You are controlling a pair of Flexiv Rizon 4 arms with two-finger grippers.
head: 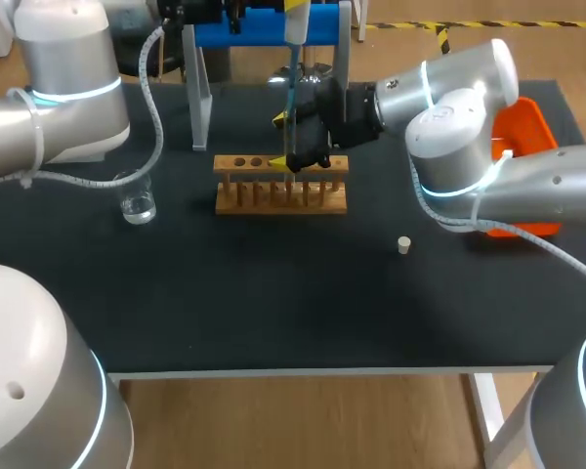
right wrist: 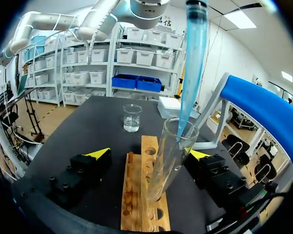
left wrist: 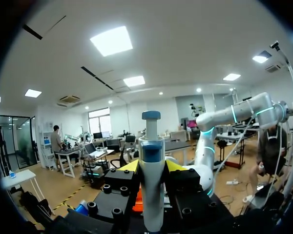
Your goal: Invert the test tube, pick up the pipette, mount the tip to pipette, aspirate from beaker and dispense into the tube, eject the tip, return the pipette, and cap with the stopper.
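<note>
A clear test tube (right wrist: 167,161) stands slightly tilted in the wooden rack (head: 280,186) (right wrist: 142,200). It sits between the fingers of my right gripper (head: 284,142) (right wrist: 149,154), which is open, with both yellow tips apart from the glass. My left gripper (left wrist: 152,168) is shut on the pipette (left wrist: 151,185) (head: 295,20), held upright above the rack. The pipette's long blue tip (right wrist: 193,73) (head: 291,93) reaches down into the tube's mouth. The beaker (head: 137,200) (right wrist: 132,118) holds a little clear liquid, left of the rack. A small pale stopper (head: 404,244) lies on the mat to the right.
The blue pipette stand (head: 259,27) (right wrist: 263,105) rises behind the rack. An orange tray (head: 532,122) sits at the table's right edge, partly behind my right arm. Bare black mat (head: 273,293) stretches in front of the rack.
</note>
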